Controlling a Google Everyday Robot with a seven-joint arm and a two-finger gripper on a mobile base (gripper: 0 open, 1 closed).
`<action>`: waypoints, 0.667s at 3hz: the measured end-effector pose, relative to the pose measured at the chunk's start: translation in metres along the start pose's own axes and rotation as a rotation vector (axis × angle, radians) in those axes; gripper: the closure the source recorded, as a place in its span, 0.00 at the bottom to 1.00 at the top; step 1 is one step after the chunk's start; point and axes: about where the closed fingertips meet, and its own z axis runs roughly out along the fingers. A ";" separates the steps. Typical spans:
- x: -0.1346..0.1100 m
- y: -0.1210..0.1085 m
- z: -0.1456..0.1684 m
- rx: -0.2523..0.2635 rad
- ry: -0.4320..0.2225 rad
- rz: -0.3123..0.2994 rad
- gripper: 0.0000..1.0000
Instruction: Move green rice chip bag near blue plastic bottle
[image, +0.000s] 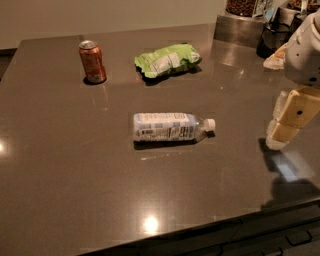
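Dark countertop (60, 165) with a robot gripper (280, 136) at its right edge and three items spread out.

The gripper hangs low over the right side, well apart from every item and holding nothing; it is fully open. The green rice chip bag (167, 60) lies flat toward the back, apart from the blue plastic bottle (167, 126), which lies on its side at centre, cap pointing right. An orange soda can (92, 62) stands back left. The move looks unstarted.
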 end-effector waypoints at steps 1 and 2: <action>-0.001 -0.005 0.001 0.002 -0.008 0.007 0.00; -0.005 -0.020 0.006 0.003 -0.036 0.031 0.00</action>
